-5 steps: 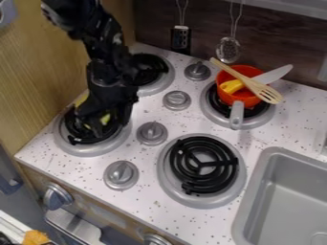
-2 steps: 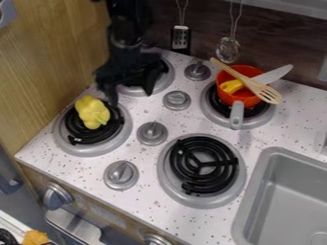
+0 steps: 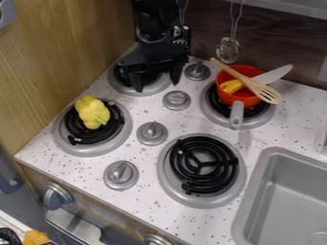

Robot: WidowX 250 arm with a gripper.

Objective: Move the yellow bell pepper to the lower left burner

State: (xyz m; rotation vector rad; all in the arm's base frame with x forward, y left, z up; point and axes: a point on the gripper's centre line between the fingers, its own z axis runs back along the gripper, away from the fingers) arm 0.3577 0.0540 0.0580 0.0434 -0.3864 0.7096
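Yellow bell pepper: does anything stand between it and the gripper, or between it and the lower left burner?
Nothing visible blocks either. The yellow bell pepper rests on the black-coiled lower left burner; toward the open black two-finger gripper lie just low burner parts and speckled white counter.

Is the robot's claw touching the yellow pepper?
Apart. The camera view shows speckled counter between the claw and the yellow pepper, which sits on the lower left burner.

Evenly lit white stovetop (image 3: 148, 160), soft blur throughout, faint sheen perhaps on grey sink (image 3: 281, 191)
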